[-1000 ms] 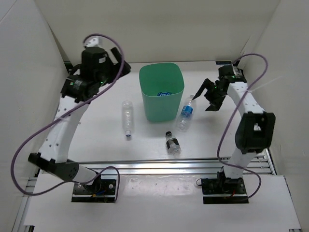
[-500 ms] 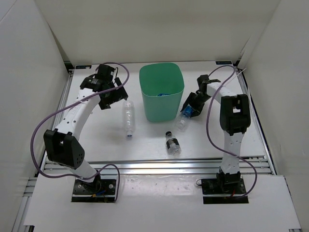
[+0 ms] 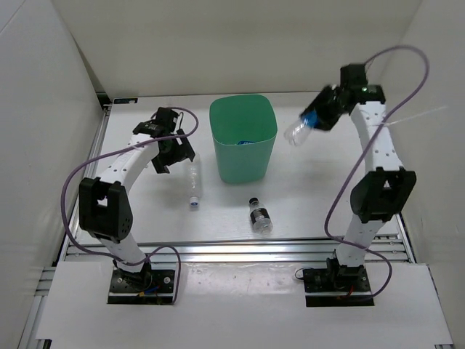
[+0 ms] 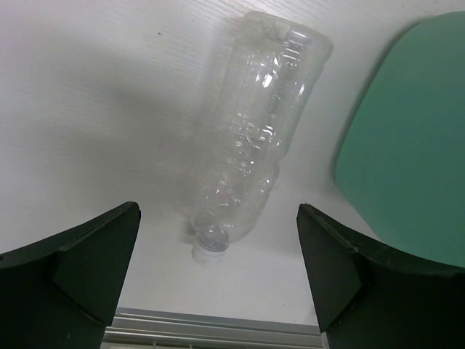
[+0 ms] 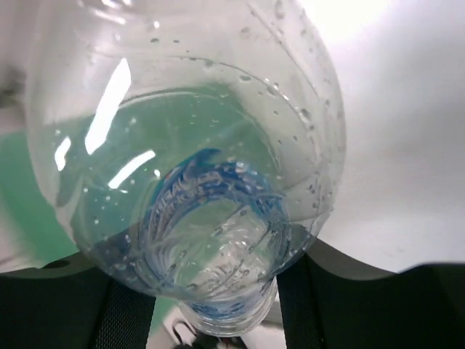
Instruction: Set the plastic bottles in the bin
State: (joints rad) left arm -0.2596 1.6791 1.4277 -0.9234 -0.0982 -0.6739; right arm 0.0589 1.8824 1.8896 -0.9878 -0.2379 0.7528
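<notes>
The mint-green bin point(image 3: 243, 123) stands at the middle back, with a blue-labelled bottle point(image 3: 247, 142) lying inside it. My right gripper point(image 3: 321, 116) is shut on a second clear bottle with a blue label point(image 3: 300, 129), held in the air just right of the bin's rim; this bottle point(image 5: 196, 182) fills the right wrist view. My left gripper point(image 3: 174, 151) hangs open above the plain clear bottle point(image 3: 193, 180), which lies left of the bin. In the left wrist view that bottle point(image 4: 258, 138) lies cap-first toward the fingers point(image 4: 87, 269). A short bottle with a dark label point(image 3: 259, 216) lies in front of the bin.
White walls close in the table on the left, back and right. A metal rail point(image 3: 232, 251) runs along the near edge. The bin's side point(image 4: 407, 145) is close to the right of the left gripper.
My right gripper has shut on the blue-labelled bottle and lifted it off the table, up beside the bin's rim. The left arm has swung down over the plain clear bottle, still open.
</notes>
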